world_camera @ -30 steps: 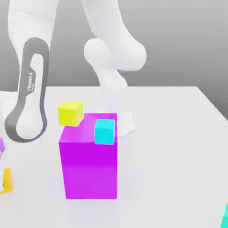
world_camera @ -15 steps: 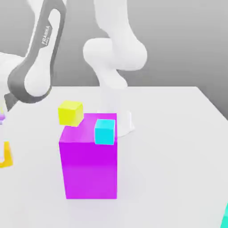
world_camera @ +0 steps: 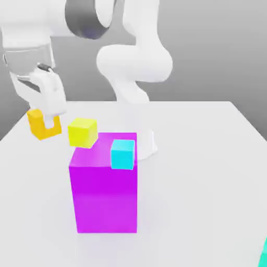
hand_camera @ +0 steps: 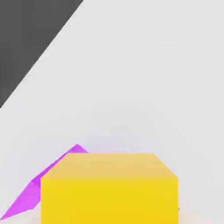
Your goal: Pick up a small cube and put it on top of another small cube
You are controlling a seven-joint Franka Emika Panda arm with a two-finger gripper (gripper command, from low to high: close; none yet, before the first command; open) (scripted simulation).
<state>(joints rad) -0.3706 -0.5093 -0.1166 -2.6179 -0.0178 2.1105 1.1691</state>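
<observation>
My gripper is shut on the small cube, a golden orange-yellow one, and holds it in the air at the exterior view's left, level with the top of the tall magenta block. A white finger covers part of the cube's front. In the hand view the held small cube sits close, with a sliver of the magenta block behind it. A paler lemon-yellow cube is just to the right of the gripper, near the block's upper left corner.
A cyan cube shows at the magenta block's upper right corner. A teal object pokes in at the exterior view's lower right. The white table stretches right of the block. The arm's base stands behind it.
The arm has swung upward and to the right, carrying the small cube from low at the exterior view's left edge to beside the lemon-yellow cube. The other blocks have not moved.
</observation>
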